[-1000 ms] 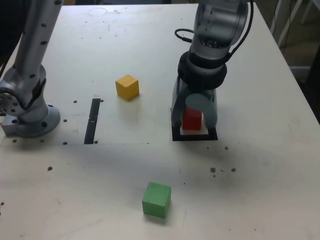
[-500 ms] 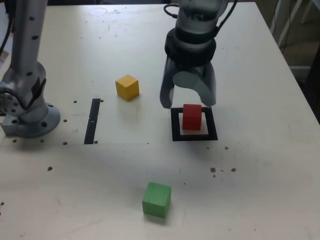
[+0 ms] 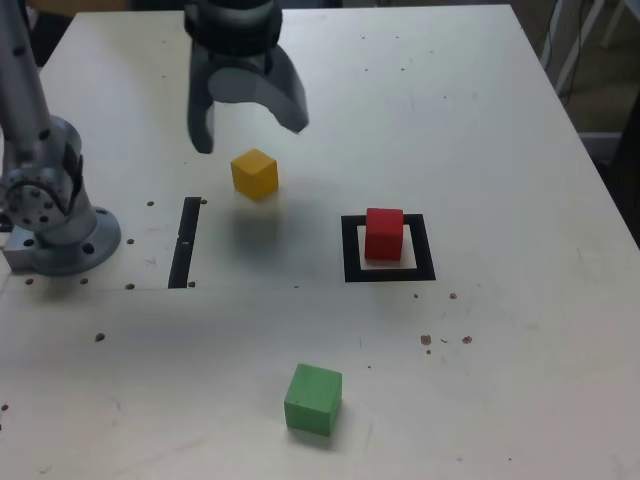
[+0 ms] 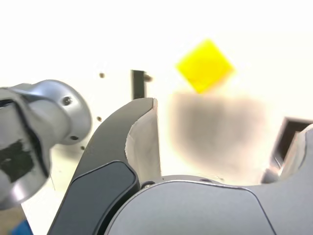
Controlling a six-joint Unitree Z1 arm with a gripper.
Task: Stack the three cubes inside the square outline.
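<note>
Seen from above: a pale, speckled table (image 3: 500,380), no readable writing or labels anywhere. Red cube (image 3: 384,233) standing inside the black square outline (image 3: 350,250). Yellow cube (image 3: 254,173) to the exterior view's left of that outline, farther from the camera; green cube (image 3: 313,398) nearer the camera. Gripper (image 3: 250,125) just above the yellow cube, jaws spread wide, holding nothing. Thin black strip (image 3: 185,242) and grey arm base (image 3: 55,225) farther left.
</note>
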